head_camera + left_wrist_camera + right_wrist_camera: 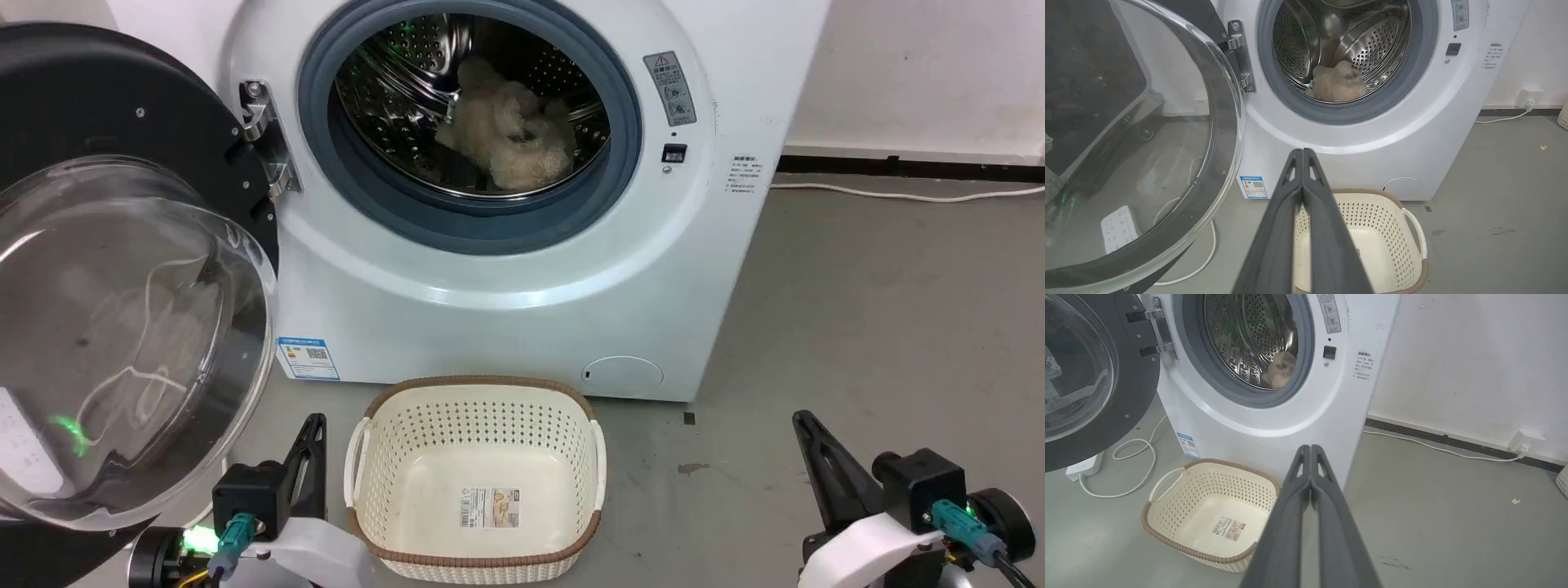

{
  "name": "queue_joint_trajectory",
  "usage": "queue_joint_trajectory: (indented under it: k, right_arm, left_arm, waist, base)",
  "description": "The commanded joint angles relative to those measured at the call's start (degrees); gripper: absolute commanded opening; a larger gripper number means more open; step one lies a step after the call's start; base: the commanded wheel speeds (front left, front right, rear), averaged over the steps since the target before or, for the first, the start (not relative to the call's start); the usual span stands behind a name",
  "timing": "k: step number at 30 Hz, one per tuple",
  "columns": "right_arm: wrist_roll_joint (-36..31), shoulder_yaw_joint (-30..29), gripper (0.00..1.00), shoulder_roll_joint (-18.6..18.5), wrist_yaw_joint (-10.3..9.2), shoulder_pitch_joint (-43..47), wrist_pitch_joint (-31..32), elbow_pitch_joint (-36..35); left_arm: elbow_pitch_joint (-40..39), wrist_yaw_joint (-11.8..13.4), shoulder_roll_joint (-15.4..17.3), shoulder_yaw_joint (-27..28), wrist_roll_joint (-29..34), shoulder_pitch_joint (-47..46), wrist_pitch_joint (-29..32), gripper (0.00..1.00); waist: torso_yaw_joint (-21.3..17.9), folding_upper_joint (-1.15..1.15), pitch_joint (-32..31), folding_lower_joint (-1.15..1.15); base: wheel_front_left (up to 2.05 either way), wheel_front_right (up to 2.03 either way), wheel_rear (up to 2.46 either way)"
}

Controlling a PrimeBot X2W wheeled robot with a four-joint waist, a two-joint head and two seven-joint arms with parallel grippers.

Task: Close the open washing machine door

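The washing machine stands white and front-loading before me, its steel drum open to view. The washing machine door hangs wide open on its metal hinge at the machine's left, black rim and bulging clear glass bowl facing me; it shows too in the left wrist view and the right wrist view. My left gripper sits low at the lower left, just right of the door's bottom edge, fingers pressed together and holding nothing. My right gripper is low at the right, likewise shut and empty.
A beige fluffy bundle lies inside the drum. A cream perforated basket with a brown rim stands on the grey floor in front of the machine, between my grippers. A white cable and power strip lie under the door.
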Motion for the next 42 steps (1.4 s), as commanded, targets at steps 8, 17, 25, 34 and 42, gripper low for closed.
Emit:
queue_joint_trajectory:
  k: [8,17,25,34,42]
  right_arm:
    - [0.32,-0.03,0.0,0.26,0.05,-0.79,0.03,-0.28]
    - [0.32,-0.03,0.0,0.26,0.05,-0.79,0.03,-0.28]
    - [0.06,0.02,1.0,-0.01,0.0,0.03,-0.01,0.04]
    - [0.63,-0.37,1.0,-0.13,0.0,0.38,-1.03,-0.02]
    - [0.7,-0.24,1.0,-0.27,0.01,0.82,-2.0,-0.33]
  left_arm:
    - [-0.23,0.16,0.0,0.03,0.16,-0.89,0.02,0.0]
    - [-0.23,0.16,0.0,0.03,0.16,-0.89,0.02,0.0]
    - [0.04,-0.01,0.0,-0.03,0.0,0.02,-0.01,1.0]
    - [0.13,-0.04,0.01,-0.66,-0.01,-0.1,-1.04,1.0]
    - [0.14,-0.04,0.12,-1.07,-0.1,0.0,-2.0,1.0]
  waist:
    - [0.0,0.0,0.0,0.0]
    - [0.0,0.0,0.0,0.0]
    - [0.0,0.0,0.0,0.0]
    - [0.21,0.0,-0.02,0.0]
    - [1.41,0.0,-0.29,0.0]
  base:
    - [0.0,0.0,0.0]
    - [0.0,0.0,0.0]
    - [0.0,0.0,0.0]
    - [0.0,0.0,0.0]
    - [0.0,0.0,0.0]
